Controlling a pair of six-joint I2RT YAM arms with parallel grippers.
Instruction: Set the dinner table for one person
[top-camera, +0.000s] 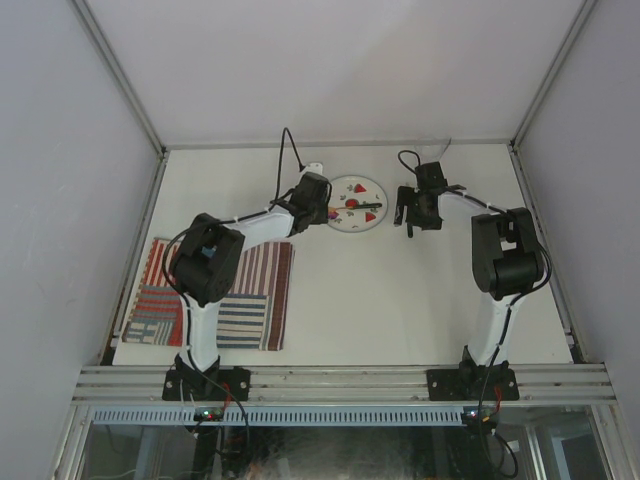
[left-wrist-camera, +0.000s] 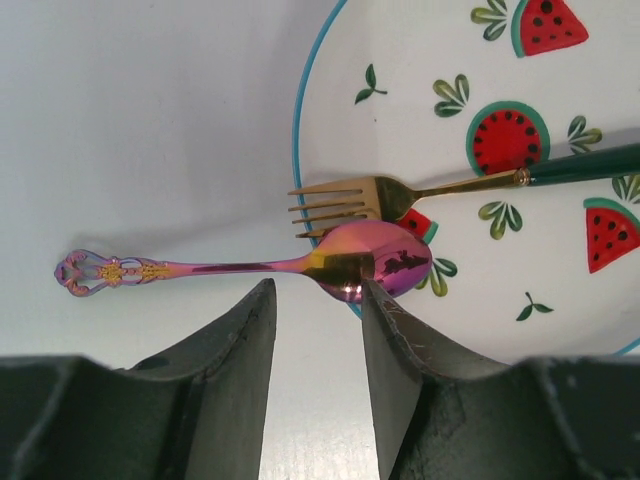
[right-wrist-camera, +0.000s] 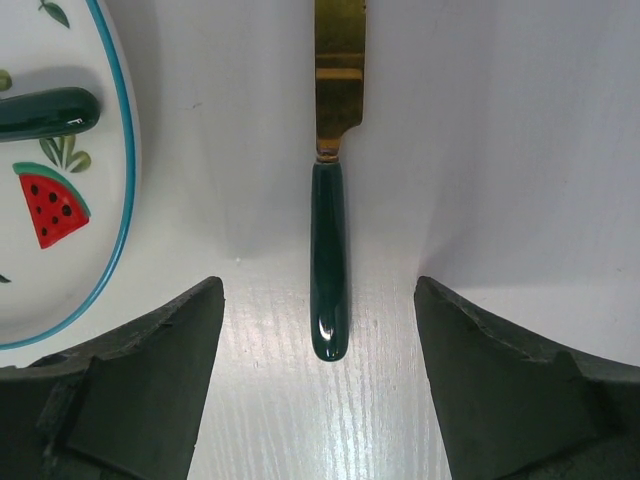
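Left hand (left-wrist-camera: 318, 300): fingers parted, gripping nothing, pointing down at the bench (left-wrist-camera: 150, 120). The bench lies directly under both hands and carries everything listed here.

Just beyond this hand's fingertips an iridescent spoon (left-wrist-camera: 250, 267) lies crosswise. Its bowl sits on the rim of a watermelon-patterned plate (left-wrist-camera: 420, 60) and its ornate handle lies out over the bare bench. A gold fork (left-wrist-camera: 400, 195) with a green handle lies on the plate just past the spoon, tines close against the bowl.

Right hand (right-wrist-camera: 318, 290): fingers spread wide, holding nothing, also pointing downward. A knife (right-wrist-camera: 330, 260) with a green handle and gold blade lies flat on the bench in the gap, clear of both fingers, blade pointing away from the hand. The plate rim is just off this hand's left side.

Arm pose: the left arm's elbow is raised above a striped placemat (top-camera: 255, 290), well behind the left hand. Its forearm reaches to the plate's left edge. The right arm stands folded at the elbow, forearm reaching inward to the plate's right.
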